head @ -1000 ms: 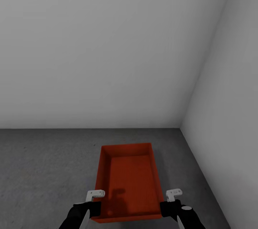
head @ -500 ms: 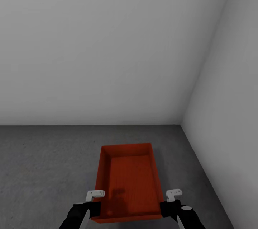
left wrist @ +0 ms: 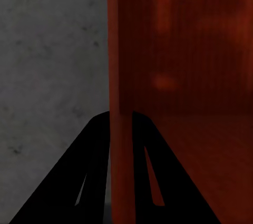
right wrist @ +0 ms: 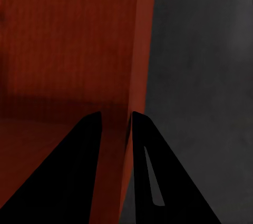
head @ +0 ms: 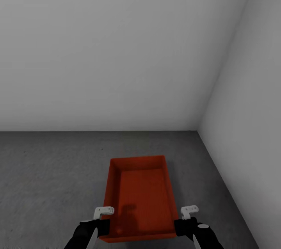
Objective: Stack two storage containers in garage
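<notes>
A red-orange storage container (head: 141, 198), open-topped with a ribbed bottom, hangs between my two arms over the dark grey garage floor (head: 50, 178). My left gripper (head: 104, 228) is shut on its left wall (left wrist: 120, 103), one black finger (left wrist: 87, 176) on each side. Across from it, my right gripper (head: 179, 227) is shut on the right wall (right wrist: 138, 76), which its fingers (right wrist: 153, 176) pinch in the same way. The container is empty inside.
Plain pale grey walls (head: 117, 54) meet in a corner at the far right (head: 198, 134). The right wall (head: 249, 124) runs close alongside the container. Mottled concrete stretches to the left and ahead.
The whole head view has shifted: the line where wall meets floor sits higher in the picture now, showing more concrete ahead. The container and both grippers keep their places relative to each other.
</notes>
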{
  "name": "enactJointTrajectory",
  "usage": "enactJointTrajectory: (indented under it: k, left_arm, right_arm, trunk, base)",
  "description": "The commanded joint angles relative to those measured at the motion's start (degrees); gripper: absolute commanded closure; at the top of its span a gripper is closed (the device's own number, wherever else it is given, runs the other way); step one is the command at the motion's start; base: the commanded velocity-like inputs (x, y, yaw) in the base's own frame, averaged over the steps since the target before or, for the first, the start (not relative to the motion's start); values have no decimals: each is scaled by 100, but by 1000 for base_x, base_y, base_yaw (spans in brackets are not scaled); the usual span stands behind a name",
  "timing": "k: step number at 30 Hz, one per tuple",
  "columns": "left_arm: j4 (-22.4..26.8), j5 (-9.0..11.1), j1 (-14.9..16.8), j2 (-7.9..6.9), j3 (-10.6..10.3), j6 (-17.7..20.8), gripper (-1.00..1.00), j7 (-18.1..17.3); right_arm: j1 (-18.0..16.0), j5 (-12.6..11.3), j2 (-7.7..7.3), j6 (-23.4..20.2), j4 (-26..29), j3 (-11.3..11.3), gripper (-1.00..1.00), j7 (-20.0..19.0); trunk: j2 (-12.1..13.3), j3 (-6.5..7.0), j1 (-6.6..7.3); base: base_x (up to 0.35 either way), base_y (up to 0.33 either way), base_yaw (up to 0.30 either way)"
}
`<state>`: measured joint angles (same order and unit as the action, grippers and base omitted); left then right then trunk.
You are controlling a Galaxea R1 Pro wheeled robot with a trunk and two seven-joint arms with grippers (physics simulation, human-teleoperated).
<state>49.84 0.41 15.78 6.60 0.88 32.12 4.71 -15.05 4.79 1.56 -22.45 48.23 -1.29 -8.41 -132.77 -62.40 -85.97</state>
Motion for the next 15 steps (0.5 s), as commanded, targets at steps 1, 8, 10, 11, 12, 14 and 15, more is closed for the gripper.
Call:
enactJointTrajectory:
  k: [1, 8, 10, 11, 12, 14, 15]
  left_arm:
    - [26, -118, 4, 9, 44, -197, 100, 22]
    - [26, -118, 4, 8, 43, -197, 100, 22]
    - [26, -118, 4, 8, 43, -197, 100, 22]
    - [26, -118, 4, 8, 42, -197, 100, 22]
    - [26, -117, 4, 8, 43, -197, 100, 22]
    - [26, -114, 4, 8, 43, -197, 100, 22]
    - [26, -115, 4, 8, 43, -197, 100, 22]
  right_arm:
    - [3, -83, 187, -40, 5, -223, 100, -117]
    - [3, -80, 187, -43, 4, -223, 100, -117]
    - [3, -78, 187, -41, 4, -223, 100, -117]
    - [3, -80, 187, -42, 4, -223, 100, -117]
    - [3, -81, 187, -43, 3, -223, 100, -117]
    - [3, -82, 187, -42, 4, -223, 100, -117]
    - [3, -83, 187, -41, 5, -223, 100, -117]
  trunk:
    - [-44, -33, -21]
    - [-325, -223, -175]
    - [-325, -242, -175]
    - [-325, -249, -175]
    - [-325, -253, -175]
    - [-325, -259, -175]
    - [-325, -260, -175]
  base:
    - [0, 0, 0]
    - [0, 0, 0]
    - [0, 0, 0]
    - [0, 0, 0]
    - [0, 0, 0]
    - [0, 0, 0]
    - [0, 0, 0]
